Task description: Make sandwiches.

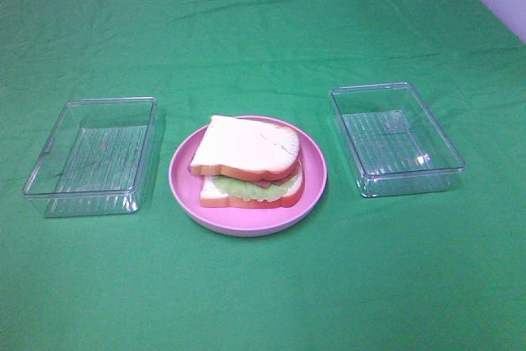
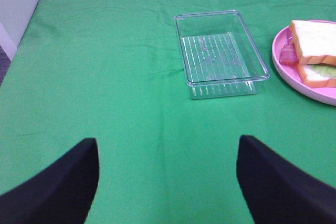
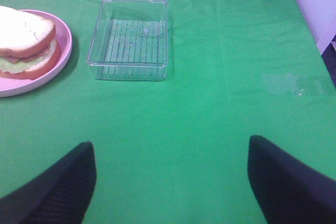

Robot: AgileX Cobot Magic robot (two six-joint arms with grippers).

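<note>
A stacked sandwich lies on the round pink plate in the middle of the green cloth: a white bread slice with orange-red crust on top, green lettuce and another slice below. In the left wrist view the sandwich shows a pink bacon edge. The right wrist view has the sandwich at one side. Neither arm appears in the high view. My left gripper stands open over bare cloth, well short of the plate. My right gripper is open too, holding nothing.
A clear plastic tray stands left of the plate and another clear tray right of it; both look empty. The left tray and right tray lie ahead of the grippers. Pale surfaces border the cloth's far corners.
</note>
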